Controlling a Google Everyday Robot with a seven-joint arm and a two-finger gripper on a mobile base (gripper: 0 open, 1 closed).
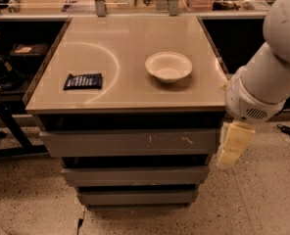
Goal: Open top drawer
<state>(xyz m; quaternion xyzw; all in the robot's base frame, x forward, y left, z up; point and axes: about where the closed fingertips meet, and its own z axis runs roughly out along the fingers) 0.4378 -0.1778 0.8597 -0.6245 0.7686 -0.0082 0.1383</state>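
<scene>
The top drawer (130,142) is the widest grey handleless front under the tabletop, with small pale scuff marks right of centre. Its front stands forward of the cabinet, with a dark gap between it and the tabletop. Two narrower grey drawers (135,175) sit below it. My white arm (270,77) comes in from the right. The gripper (231,146) hangs pale yellow at the right end of the top drawer front, just beside its right edge.
The beige tabletop (135,97) carries a white bowl (168,66) right of centre and a dark snack packet (83,81) at the left. Dark shelving stands on both sides. A black cable (287,130) lies on the speckled floor at right.
</scene>
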